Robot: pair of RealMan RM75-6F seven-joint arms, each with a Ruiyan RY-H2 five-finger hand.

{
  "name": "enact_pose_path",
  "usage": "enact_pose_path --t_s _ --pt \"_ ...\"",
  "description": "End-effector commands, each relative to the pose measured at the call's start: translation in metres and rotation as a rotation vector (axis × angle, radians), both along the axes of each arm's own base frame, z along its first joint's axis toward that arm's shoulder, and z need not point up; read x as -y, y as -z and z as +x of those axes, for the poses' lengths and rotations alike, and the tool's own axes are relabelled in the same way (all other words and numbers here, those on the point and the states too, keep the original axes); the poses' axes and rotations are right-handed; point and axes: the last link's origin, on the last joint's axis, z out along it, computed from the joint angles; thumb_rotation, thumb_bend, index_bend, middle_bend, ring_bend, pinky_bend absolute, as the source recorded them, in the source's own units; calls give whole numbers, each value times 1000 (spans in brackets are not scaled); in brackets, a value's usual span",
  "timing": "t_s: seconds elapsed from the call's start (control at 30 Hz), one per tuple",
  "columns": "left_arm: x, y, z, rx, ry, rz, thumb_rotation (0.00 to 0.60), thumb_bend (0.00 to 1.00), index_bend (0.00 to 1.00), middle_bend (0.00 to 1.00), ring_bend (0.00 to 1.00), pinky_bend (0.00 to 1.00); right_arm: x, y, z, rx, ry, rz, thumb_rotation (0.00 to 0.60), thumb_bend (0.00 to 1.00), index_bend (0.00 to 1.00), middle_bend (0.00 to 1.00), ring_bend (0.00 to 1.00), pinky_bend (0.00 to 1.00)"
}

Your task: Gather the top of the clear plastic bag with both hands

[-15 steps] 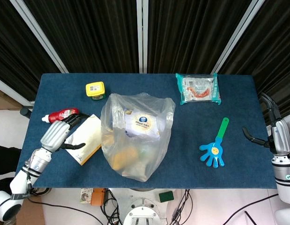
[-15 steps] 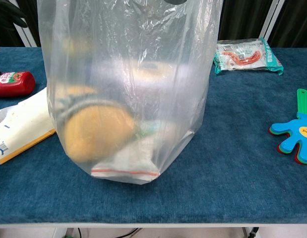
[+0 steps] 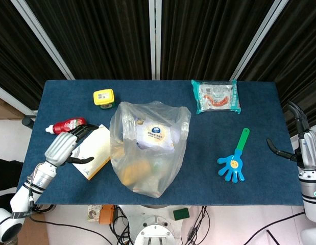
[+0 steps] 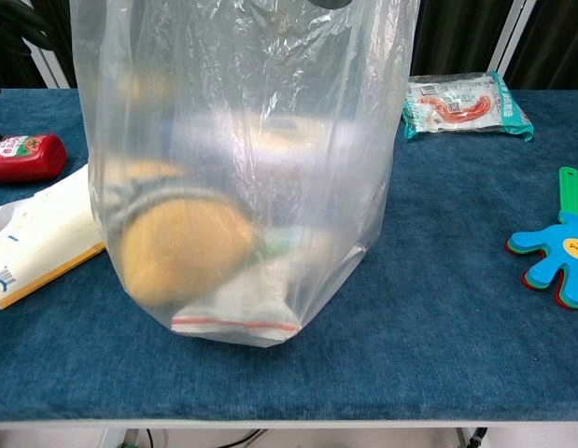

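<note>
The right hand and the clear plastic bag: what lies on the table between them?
In the head view, a blue hand-shaped clapper with a green handle lies between the right hand and the clear plastic bag; otherwise bare blue table.

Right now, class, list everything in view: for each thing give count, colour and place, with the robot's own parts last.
bag: one, clear, table centre, upright, goods inside
tub: one, yellow, far left
bottle: one, red, left edge
pouch: one, white and yellow, left of bag
packet: one, teal-edged, far right
clapper: one, blue with green handle, right of bag
table: one, blue top
left hand: one, silver and black, over pouch, empty
right hand: one, black fingers, off table's right edge, empty
</note>
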Motion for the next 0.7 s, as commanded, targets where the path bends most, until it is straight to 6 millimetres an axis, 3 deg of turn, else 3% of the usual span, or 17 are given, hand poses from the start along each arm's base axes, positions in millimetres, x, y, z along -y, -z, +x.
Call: enact_pose_path --t_s 0.03,0.53,0.7 --pt "0 0 0 2 0 0 600 125 166 195 181 371 -1 0 -2 0 5 0 600 303 0 0 0 0" --pt "2 -7 2 5 1 15 600 125 176 198 181 370 -6 3 -14 1 35 43 600 301 0 5 0 0" --pt "3 -9 -1 4 -7 19 600 125 178 198 181 370 -11 11 -6 66 -6 139 600 293 0 23 0 0"
